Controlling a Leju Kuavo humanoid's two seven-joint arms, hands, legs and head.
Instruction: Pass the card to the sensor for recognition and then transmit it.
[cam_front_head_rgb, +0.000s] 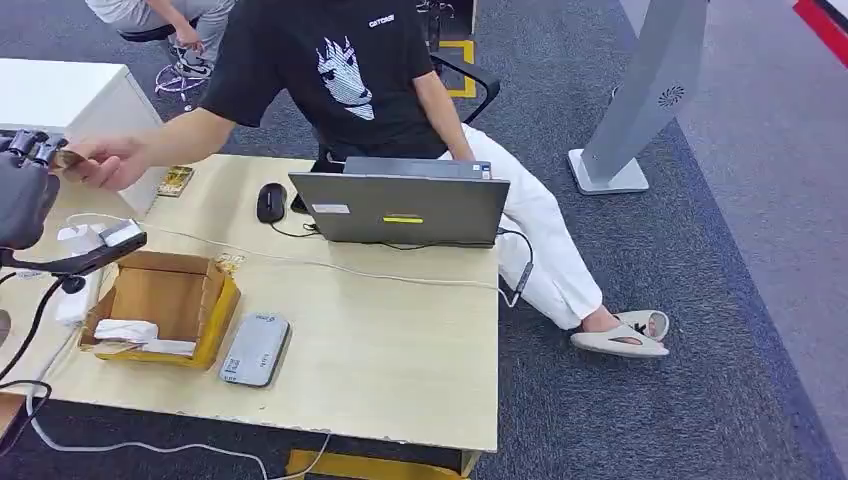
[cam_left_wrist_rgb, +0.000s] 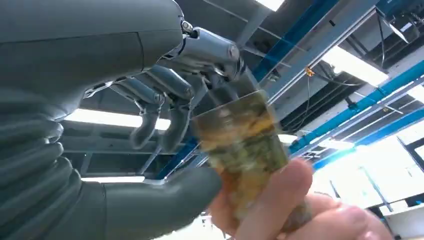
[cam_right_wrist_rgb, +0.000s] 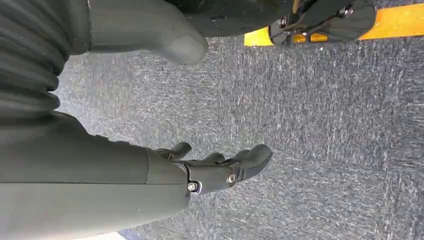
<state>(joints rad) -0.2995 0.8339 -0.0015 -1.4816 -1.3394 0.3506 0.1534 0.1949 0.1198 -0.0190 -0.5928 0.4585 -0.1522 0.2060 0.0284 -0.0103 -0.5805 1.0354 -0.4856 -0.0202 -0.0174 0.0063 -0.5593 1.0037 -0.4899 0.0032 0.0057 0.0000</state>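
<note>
Card (cam_left_wrist_rgb: 240, 150) sits at my open left hand (cam_left_wrist_rgb: 165, 115), left of the cardboard box (cam_front_head_rgb: 165, 300), a person's hand (cam_front_head_rgb: 110, 160) gripping it; my right hand (cam_right_wrist_rgb: 220, 167) hangs loosely curled, holding nothing.

Head view: even, soft indoor light from overhead; faint shadows under the laptop (cam_front_head_rgb: 400, 205) and cardboard box (cam_front_head_rgb: 160, 308); table (cam_front_head_rgb: 400, 350) evenly lit, no glare; focus fairly sharp, slightly soft overall. Left wrist view: looks up into bright ceiling lights (cam_left_wrist_rgb: 350, 67), blown out at one side; card (cam_left_wrist_rgb: 240, 150) smeared by motion blur, person's fingers (cam_left_wrist_rgb: 280, 200) out of focus. Right wrist view: dim, flat light on carpet (cam_right_wrist_rgb: 325, 125), texture sharp.
</note>
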